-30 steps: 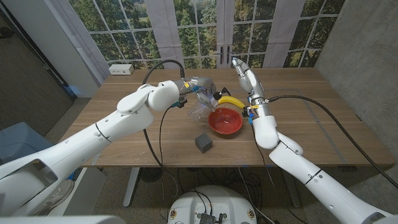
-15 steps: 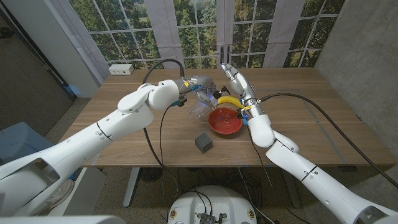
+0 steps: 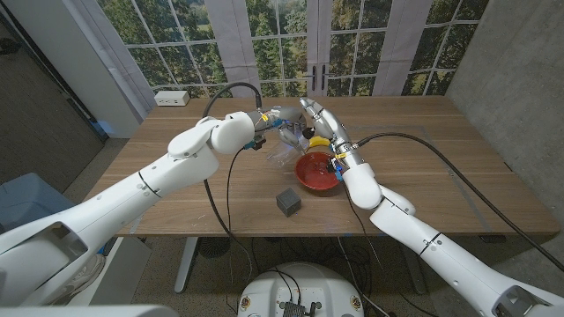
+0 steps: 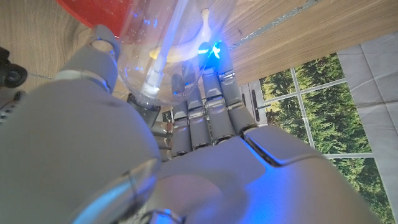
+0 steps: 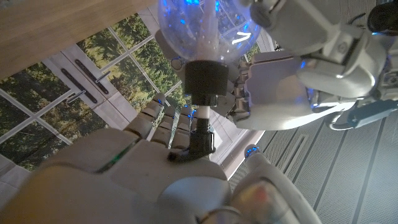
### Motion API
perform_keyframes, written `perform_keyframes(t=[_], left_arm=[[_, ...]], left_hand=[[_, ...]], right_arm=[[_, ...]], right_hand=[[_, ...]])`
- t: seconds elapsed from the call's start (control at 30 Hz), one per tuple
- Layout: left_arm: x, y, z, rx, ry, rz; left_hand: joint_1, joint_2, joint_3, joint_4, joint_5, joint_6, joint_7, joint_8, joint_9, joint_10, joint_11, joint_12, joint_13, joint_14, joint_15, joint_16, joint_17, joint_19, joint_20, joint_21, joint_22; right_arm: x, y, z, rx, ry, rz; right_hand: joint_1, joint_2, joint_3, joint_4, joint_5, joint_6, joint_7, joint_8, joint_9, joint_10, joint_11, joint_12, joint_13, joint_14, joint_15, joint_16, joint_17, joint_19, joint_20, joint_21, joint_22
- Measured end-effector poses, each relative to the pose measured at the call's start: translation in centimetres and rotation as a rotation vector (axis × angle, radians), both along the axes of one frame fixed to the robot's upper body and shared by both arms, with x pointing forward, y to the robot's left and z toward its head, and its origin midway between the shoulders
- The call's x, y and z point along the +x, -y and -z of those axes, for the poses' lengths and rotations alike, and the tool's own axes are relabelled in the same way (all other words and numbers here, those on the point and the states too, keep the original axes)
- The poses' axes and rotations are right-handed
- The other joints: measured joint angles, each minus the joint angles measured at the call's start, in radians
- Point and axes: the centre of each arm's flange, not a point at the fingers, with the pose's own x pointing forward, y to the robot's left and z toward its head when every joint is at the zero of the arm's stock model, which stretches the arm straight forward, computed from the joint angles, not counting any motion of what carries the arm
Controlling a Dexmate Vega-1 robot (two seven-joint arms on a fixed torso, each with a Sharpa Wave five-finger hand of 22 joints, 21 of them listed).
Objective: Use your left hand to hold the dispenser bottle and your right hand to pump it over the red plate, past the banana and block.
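Observation:
My left hand grips the clear dispenser bottle, tilted beside the red plate. In the left wrist view the fingers wrap the bottle's clear body, with the red plate's rim behind it. My right hand is at the bottle's top, fingers stretched out. In the right wrist view the black pump head lies against my right hand, under the bottle and the left hand. Part of the banana shows behind my right arm. The grey block sits in front of the plate.
A white power strip lies at the table's far left corner. The wooden table stretches to the right of the plate. Windows and doors stand behind the far edge.
My right hand has swung left, from above the banana to the bottle's pump. My left hand and the bottle have stayed in place.

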Motion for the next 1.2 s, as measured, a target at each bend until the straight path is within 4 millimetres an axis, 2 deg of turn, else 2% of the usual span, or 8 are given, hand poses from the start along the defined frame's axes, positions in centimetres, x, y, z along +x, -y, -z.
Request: perform_keyframes(t=[0.8,1.2], left_arm=[[0.0,0.2,0.0,0.003,-0.024,0.017],[-0.6,0.2,-0.1,0.009,-0.009,-0.003]], left_hand=[[0.03,-0.03,0.006,-0.006,-0.001,0.055,0.006,-0.016,0.0,0.028,0.011,0.01,-0.001,0.011,0.0,-0.012,-0.024,-0.011,0.007,0.012,0.001],[0.03,-0.03,0.0,-0.005,0.0,0.063,0.001,-0.031,-0.001,0.033,0.015,0.01,0.0,0.014,0.0,-0.015,-0.027,-0.016,0.009,0.025,0.001]], right_arm=[[-0.3,-2.5,1.0,-0.062,-0.021,-0.076],[-0.6,-1.8,0.6,-0.026,-0.002,-0.061]], right_hand=[[0.0,0.0,-0.001,-0.004,0.0,-0.004,0.004,-0.005,0.0,0.0,0.0,0.0,0.0,-0.009,-0.002,0.008,0.0,0.0,0.0,0.0,0.0],[0.0,0.0,0.001,-0.007,0.0,-0.004,0.004,-0.005,0.0,0.0,0.0,0.0,0.0,-0.009,-0.002,0.008,-0.005,0.0,0.0,0.0,0.0]])
